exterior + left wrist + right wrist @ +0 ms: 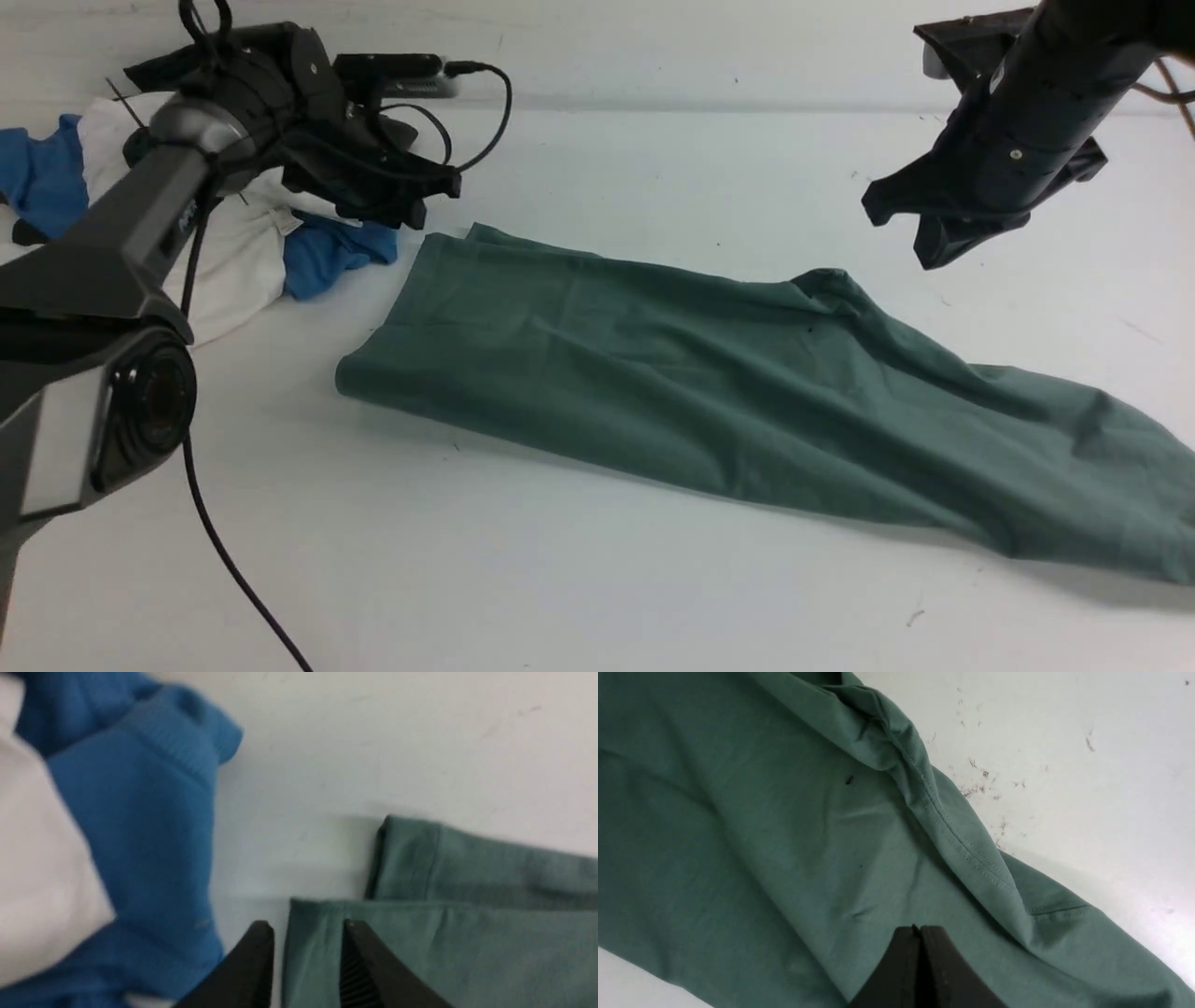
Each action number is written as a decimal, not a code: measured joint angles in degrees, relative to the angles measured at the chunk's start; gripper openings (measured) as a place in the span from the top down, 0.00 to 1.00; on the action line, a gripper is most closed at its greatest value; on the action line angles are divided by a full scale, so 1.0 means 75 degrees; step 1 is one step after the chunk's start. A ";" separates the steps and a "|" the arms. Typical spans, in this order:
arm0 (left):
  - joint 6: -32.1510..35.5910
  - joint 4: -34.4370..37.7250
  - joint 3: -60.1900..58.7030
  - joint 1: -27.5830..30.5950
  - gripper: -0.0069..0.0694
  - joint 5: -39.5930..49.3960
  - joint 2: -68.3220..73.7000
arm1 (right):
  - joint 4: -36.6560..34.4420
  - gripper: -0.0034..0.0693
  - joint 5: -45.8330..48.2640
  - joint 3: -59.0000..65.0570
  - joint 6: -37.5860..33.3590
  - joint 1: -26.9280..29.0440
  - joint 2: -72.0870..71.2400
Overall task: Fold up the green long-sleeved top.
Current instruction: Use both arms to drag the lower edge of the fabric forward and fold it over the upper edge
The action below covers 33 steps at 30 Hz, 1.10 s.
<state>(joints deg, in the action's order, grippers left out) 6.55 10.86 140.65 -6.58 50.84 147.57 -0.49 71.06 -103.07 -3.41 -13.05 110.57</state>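
Far left, blue cloth (338, 257) and white cloth (233, 257) sit in a heap. The left claw (308, 926) is a little open by the green long-sleeved top (700, 373), at its folded edge. The top lies across the white table (560, 579) (open room in front). The right claw (920, 927) hangs over it, pinched closed.

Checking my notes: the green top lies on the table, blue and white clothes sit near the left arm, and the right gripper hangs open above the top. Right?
Not quite: the right gripper hangs shut, not open, above the green top, as the right wrist view shows. The rest stands.
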 joint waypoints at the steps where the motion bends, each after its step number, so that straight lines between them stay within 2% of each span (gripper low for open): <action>1: 0.0046 0.0000 0.0000 -0.0057 0.55 -0.0199 0.0065 | 0.0001 0.97 0.0000 0.0000 0.0006 0.0000 0.0000; 5: 0.0015 -0.0097 0.0000 -0.0213 0.38 -0.0643 0.0390 | 0.0008 0.97 0.0000 0.0000 0.0006 0.0000 0.0000; 7: 0.0006 -0.0227 -0.0005 -0.0230 0.34 -0.0635 0.0507 | 0.0008 0.97 0.0000 0.0000 0.0006 0.0000 0.0000; 10: -0.0045 -0.0477 -0.0005 -0.0230 0.30 -0.0617 0.0542 | 0.0008 0.97 0.0000 0.0000 0.0006 0.0000 0.0000; 19: -0.0106 -0.0672 -0.0005 -0.0223 0.30 -0.0569 0.0535 | 0.0000 0.96 0.0000 0.0000 0.0006 0.0000 0.0000; 24: 0.0053 -0.0333 -0.0005 -0.0251 0.48 -0.0512 0.0576 | -0.0299 0.95 0.0000 0.0000 -0.0273 0.0000 0.0088; 27: 0.0347 -0.0313 0.0020 -0.0366 0.73 -0.0482 0.0576 | -0.0339 0.91 -0.0278 0.0000 -0.0751 0.0000 0.0396; 29: 0.0441 -0.0345 0.0072 -0.0417 0.85 -0.0383 0.0576 | -0.0303 0.86 -0.0522 0.0000 -0.0908 0.0000 0.0581; 30: 0.0450 -0.0343 0.0083 -0.0428 0.86 -0.0370 0.0576 | -0.0294 0.85 -0.0582 0.0000 -0.0928 0.0000 0.0621; 33: 0.0477 -0.0442 0.0168 -0.0445 0.88 0.0062 0.0452 | -0.0120 0.69 -0.1074 0.0000 -0.1021 0.0000 0.0911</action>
<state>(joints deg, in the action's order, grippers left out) 10.12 7.55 141.91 -9.91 51.30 150.96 -1.39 63.01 -103.07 -11.07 -13.05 117.40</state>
